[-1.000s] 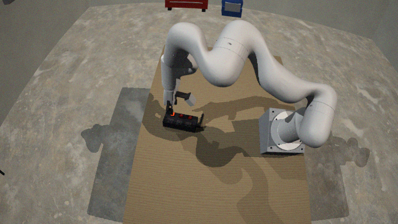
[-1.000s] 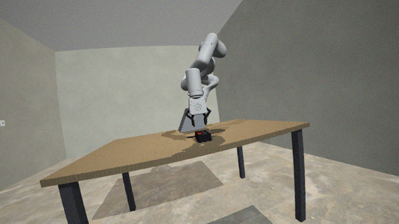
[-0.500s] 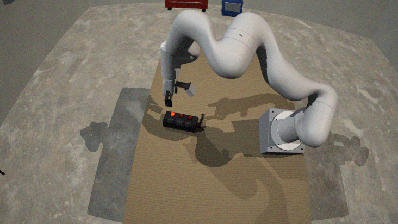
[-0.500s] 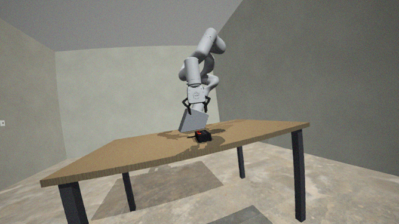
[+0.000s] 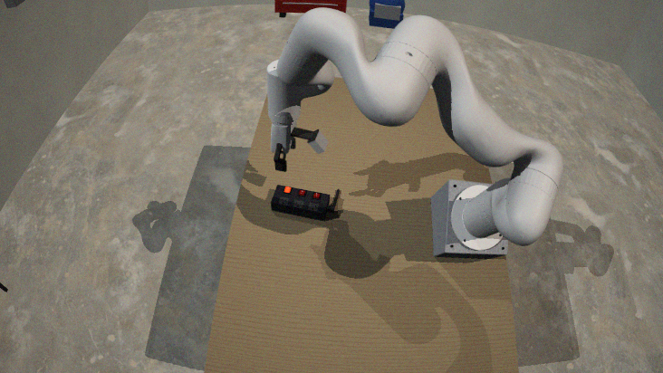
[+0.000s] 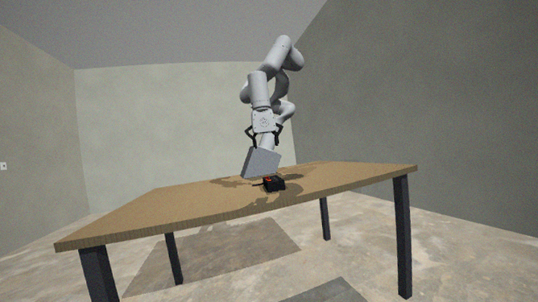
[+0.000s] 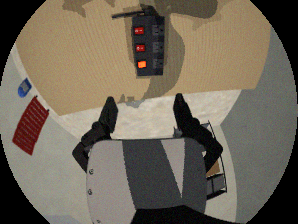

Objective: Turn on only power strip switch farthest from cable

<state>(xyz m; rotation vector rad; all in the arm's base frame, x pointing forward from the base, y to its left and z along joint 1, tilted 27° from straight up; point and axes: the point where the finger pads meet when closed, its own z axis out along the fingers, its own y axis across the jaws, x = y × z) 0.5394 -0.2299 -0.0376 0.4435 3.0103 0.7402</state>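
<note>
A black power strip (image 5: 301, 202) (image 6: 273, 184) (image 7: 148, 46) lies flat on the wooden table (image 5: 370, 301) (image 6: 183, 204), right way up. Its cable (image 5: 336, 198) (image 7: 132, 14) leaves the end nearer the robot base. Three rocker switches sit in a row. The one farthest from the cable (image 5: 287, 189) (image 7: 141, 64) glows bright orange. The middle switch (image 5: 302, 192) (image 7: 140, 47) and the one by the cable (image 5: 316, 195) (image 7: 139, 30) look darker red. My gripper (image 5: 280, 160) (image 6: 264, 141) (image 7: 144, 101) is open and empty. It hangs well above the table, just beyond the strip's far end.
The robot base (image 5: 468, 224) (image 6: 260, 163) stands on the table beyond the strip's cable end. A red box (image 5: 310, 5) (image 7: 29, 124) and a blue box (image 5: 386, 13) (image 7: 24, 86) stand on the floor past the table. The table edge runs close to the strip's far end.
</note>
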